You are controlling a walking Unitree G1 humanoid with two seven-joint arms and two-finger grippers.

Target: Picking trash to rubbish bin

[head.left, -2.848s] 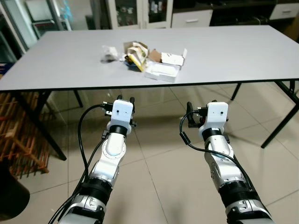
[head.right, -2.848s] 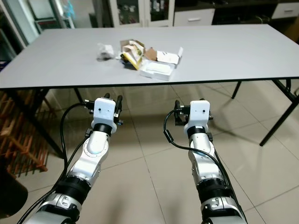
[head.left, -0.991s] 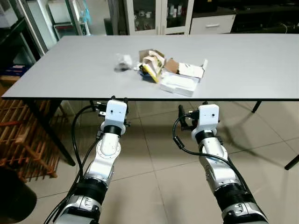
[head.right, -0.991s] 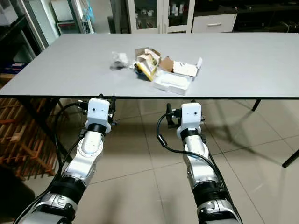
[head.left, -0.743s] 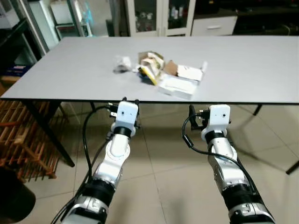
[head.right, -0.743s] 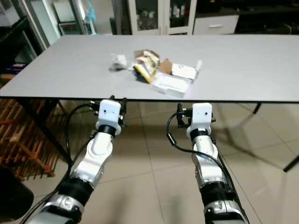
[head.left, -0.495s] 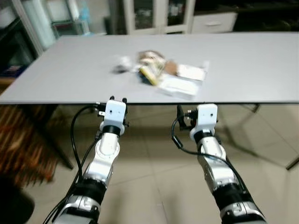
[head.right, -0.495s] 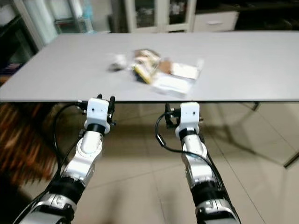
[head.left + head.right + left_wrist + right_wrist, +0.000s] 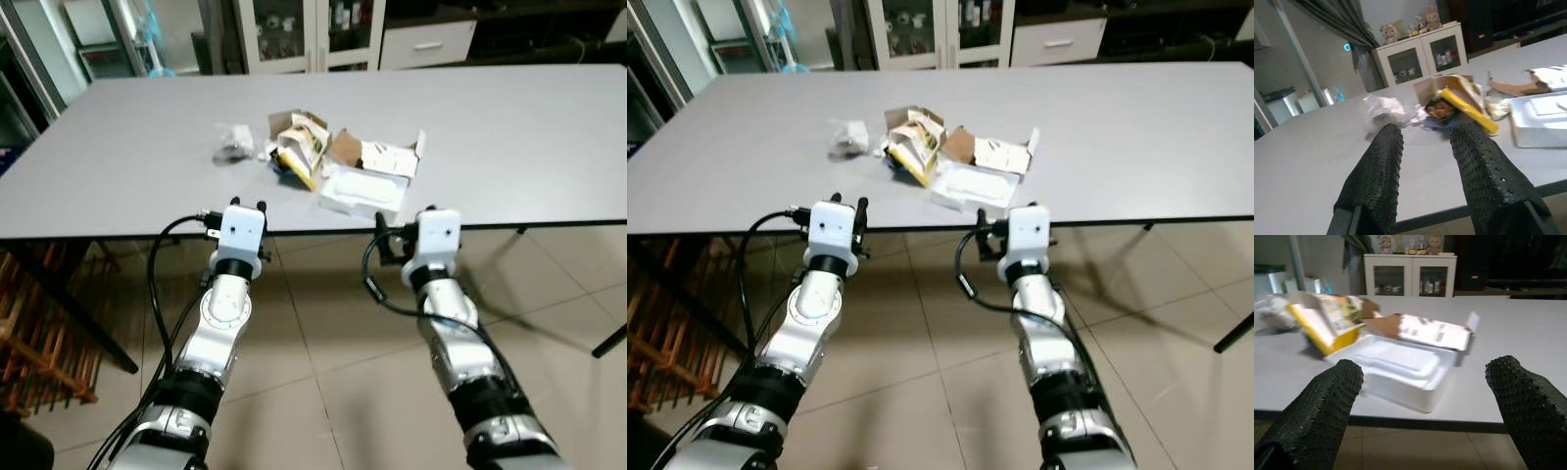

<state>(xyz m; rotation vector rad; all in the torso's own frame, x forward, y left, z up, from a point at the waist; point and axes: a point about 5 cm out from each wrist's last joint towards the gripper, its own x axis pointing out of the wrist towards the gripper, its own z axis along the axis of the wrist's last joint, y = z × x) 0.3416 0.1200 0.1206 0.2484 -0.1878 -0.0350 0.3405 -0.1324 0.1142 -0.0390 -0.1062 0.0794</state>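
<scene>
The robot stands at the near edge of the grey table [image 9: 509, 127], both arms raised to just above the tabletop, so the step in hand looks like the approach before any pick. On the left, the left gripper [image 9: 1425, 142] holds nothing, its fingers a narrow gap apart, aimed toward the crumpled plastic wrapper [image 9: 233, 143] and the yellow carton [image 9: 298, 147]. To the right lie the white foam tray [image 9: 361, 188] and a torn cardboard box [image 9: 377, 155]. The right gripper [image 9: 1425, 377] is spread wide and empty, facing the tray. The next move probably calls for reaching an arm forward.
</scene>
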